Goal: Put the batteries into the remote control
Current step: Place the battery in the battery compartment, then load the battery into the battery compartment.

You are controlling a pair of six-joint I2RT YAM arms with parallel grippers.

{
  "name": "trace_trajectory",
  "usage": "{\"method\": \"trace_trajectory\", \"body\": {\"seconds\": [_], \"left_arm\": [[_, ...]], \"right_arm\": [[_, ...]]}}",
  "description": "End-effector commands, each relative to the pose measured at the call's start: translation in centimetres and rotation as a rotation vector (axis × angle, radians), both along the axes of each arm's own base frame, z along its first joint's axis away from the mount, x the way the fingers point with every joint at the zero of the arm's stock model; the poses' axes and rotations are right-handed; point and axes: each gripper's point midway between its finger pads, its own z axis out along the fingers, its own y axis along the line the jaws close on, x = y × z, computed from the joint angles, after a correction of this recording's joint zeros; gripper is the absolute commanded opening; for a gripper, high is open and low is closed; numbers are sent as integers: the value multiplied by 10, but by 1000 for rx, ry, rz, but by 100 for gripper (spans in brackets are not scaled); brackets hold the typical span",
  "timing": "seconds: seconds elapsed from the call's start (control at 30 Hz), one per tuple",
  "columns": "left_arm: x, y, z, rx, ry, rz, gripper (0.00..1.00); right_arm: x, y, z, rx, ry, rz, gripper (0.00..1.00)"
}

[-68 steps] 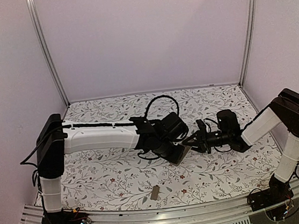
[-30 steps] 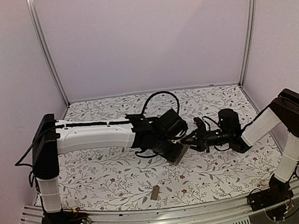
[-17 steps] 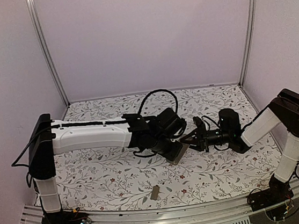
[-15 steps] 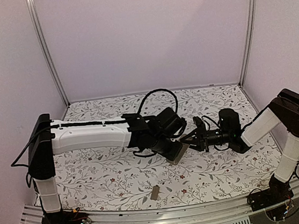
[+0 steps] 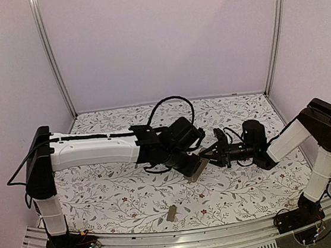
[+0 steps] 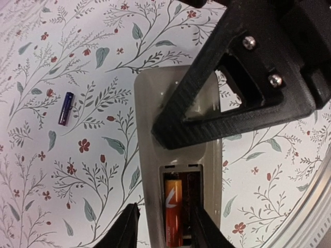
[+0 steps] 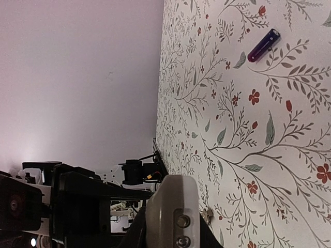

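Observation:
The remote control (image 5: pixel 198 169) hangs tilted above the table at mid-centre, held by my right gripper only. In the left wrist view its grey-beige back (image 6: pixel 150 155) faces me with the battery recess open; one orange battery (image 6: pixel 173 209) lies in the left slot and the right slot looks dark. My left gripper (image 6: pixel 165 230) is part open at the remote's sides. My right gripper (image 5: pixel 208 154) is shut on the other end (image 7: pixel 173 201), one black finger (image 6: pixel 232 103) lying across the remote. A dark blue-purple battery (image 6: pixel 65 108) lies loose on the table, also in the right wrist view (image 7: pixel 264 45).
A small flat grey cover plate (image 5: pixel 171 213) lies near the table's front edge, also small in the right wrist view (image 7: pixel 206 215). Metal posts and lilac walls close in the floral table (image 5: pixel 126 200) at the back and sides.
The left arm's elbow has swung left and higher, and its gripper has risen slightly. The right gripper has hardly moved, still on the remote.

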Motion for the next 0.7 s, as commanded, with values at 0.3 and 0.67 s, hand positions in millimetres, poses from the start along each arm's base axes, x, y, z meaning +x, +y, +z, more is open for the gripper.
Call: {"method": "trace_trajectory", "body": {"seconds": [0.3, 0.67], "left_arm": [[-7, 7, 73, -259, -109, -115, 38], [-69, 40, 74, -186, -320, -684, 42]], "right_arm": [[-8, 3, -2, 13, -6, 44, 0], [-28, 4, 5, 19, 0, 165, 0]]}}
